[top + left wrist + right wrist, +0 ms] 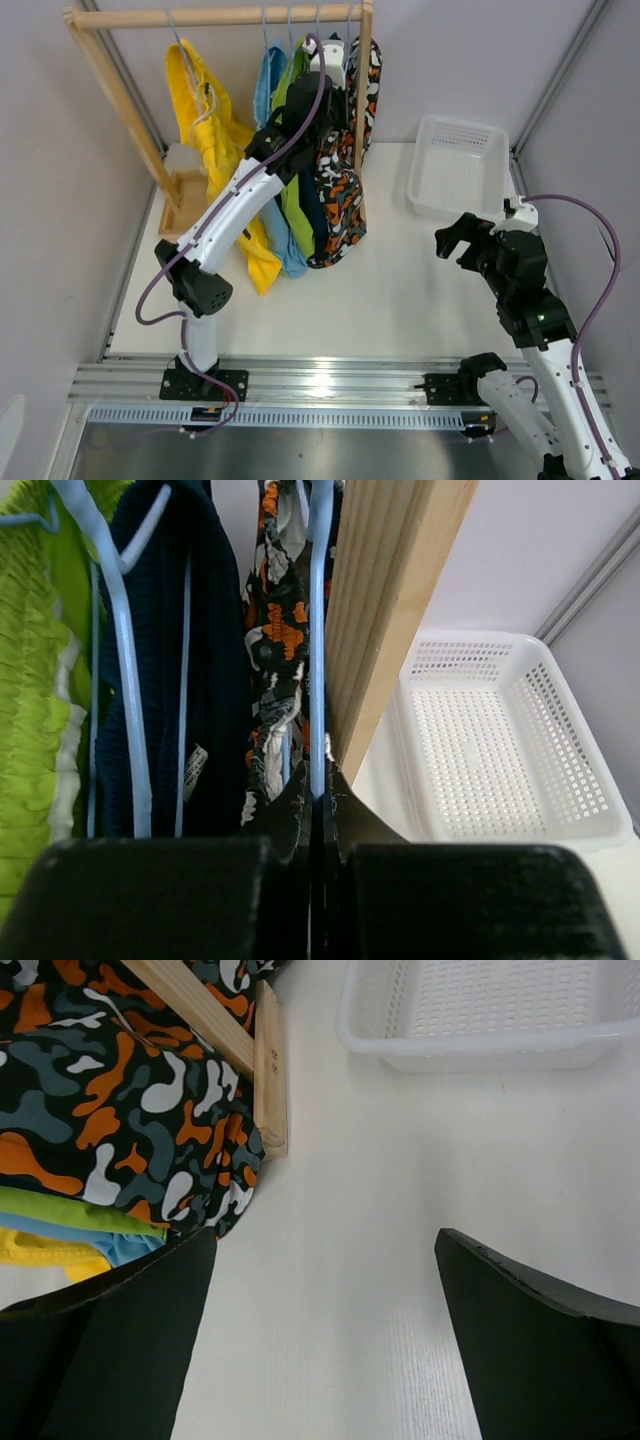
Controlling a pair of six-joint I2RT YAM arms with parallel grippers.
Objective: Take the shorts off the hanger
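Note:
Five shorts hang on light blue hangers from a wooden rack (pixel 220 16): yellow (pixel 215 140), light blue (pixel 270 85), lime green (pixel 293 200), dark navy (pixel 318 215) and orange-black-white patterned (pixel 345 200). My left gripper (pixel 322 62) is up at the rail among them. In the left wrist view it (pixel 320 790) is shut on the light blue hanger wire (pixel 318 630) of the patterned shorts (pixel 275 630), beside the navy pair (pixel 210 660). My right gripper (pixel 455 240) is open and empty over the bare table (pixel 325 1250), right of the patterned shorts (pixel 100 1110).
A white mesh basket (pixel 458 165) stands at the back right and also shows in the left wrist view (pixel 500 740). The rack's right wooden post (pixel 385 620) is close beside my left fingers. Its foot (pixel 268 1070) rests on the table.

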